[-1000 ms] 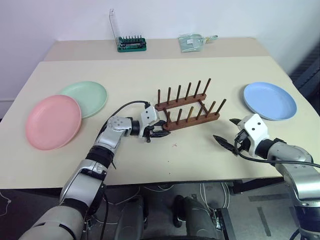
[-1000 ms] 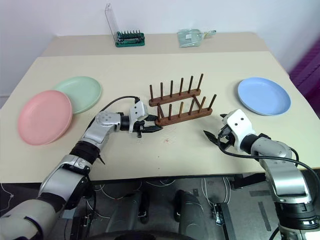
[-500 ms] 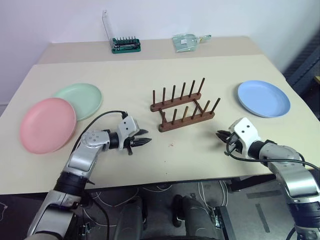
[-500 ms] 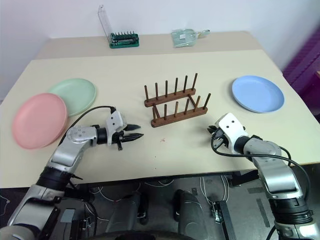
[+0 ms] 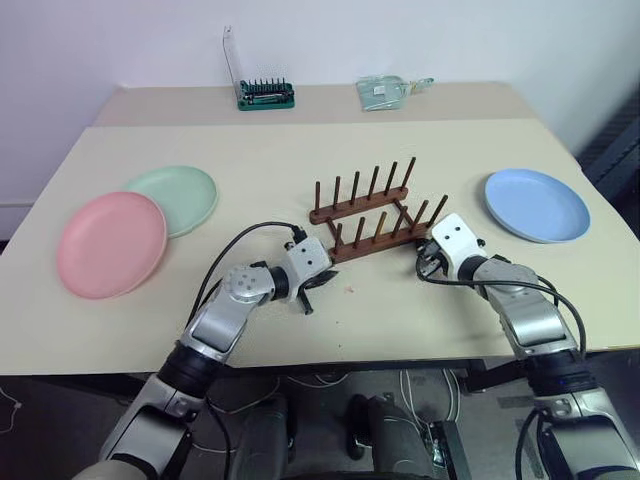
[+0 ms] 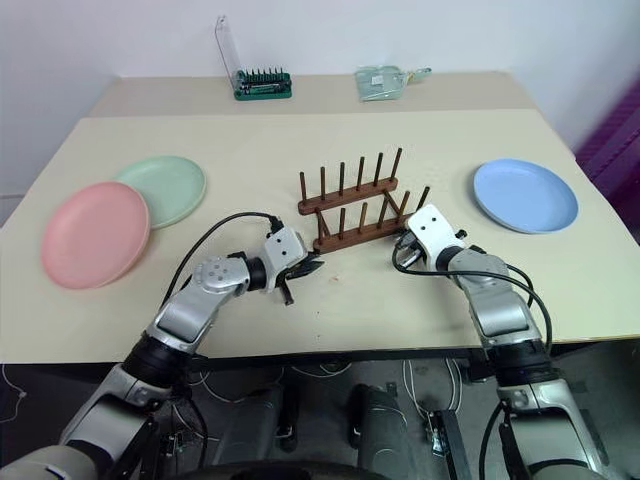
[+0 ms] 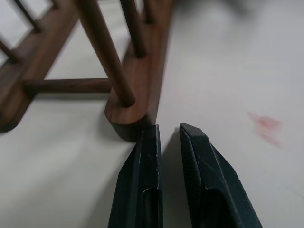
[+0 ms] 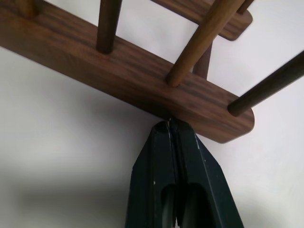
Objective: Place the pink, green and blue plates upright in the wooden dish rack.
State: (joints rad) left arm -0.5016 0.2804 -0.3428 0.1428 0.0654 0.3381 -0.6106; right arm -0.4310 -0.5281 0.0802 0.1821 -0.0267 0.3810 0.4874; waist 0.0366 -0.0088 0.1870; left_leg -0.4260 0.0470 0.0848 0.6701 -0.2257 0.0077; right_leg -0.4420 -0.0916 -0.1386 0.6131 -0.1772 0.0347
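In the head view we see the wooden dish rack mid-table, pink plate and green plate at left, blue plate at right. Left wrist view: the left gripper is nearly closed, empty, beside a rail end. Right wrist view: the right gripper is fully closed, tips against the rail.

beige table, green bit holder (clear lid up), clear packet

Open table is being left around the wooden dish rack, whose near rail is being crowded by the left gripper and right gripper.
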